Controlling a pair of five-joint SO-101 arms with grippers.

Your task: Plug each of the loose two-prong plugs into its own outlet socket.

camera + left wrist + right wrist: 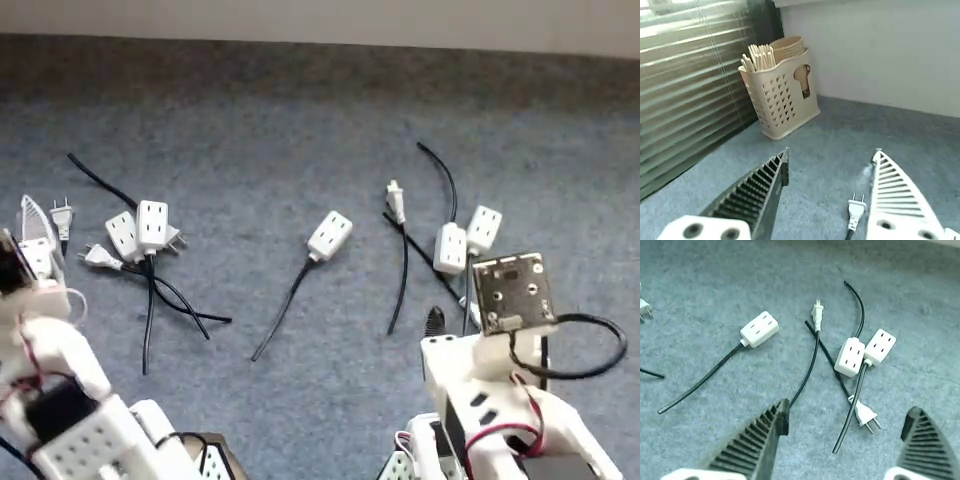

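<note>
Left gripper (832,152): jaws part open, nothing held. Right gripper (849,407): wide open, empty.

Left side: loose plug (856,209) lies flat on the carpet (830,125), inside the gap of the left gripper and just beside the white finger (890,185). Prongs point away from the wrist. Its long axis runs roughly along the gripper's own reach line, so the jaws would close across the plug's narrow body (favourable, in my judgement). In the high view this plug sits at the far left of the layout, with the left outlet pair (152,224) near it toward the centre.

Right side: second plug (866,416) lies on the carpet under the open right gripper, between the jaws. Its axis runs diagonally across the gap, prongs toward the wrist side, cord leading away to the right outlet pair (849,356) just beyond. A third plug (816,312) and a single outlet (759,329) lie farther out.

Judgement: each arm is nearer its own plug. The left one is better lined up; that move looks like a descent with a large downward tilt, and a slight shift toward the white finger. The right would want a wrist turn first
</note>
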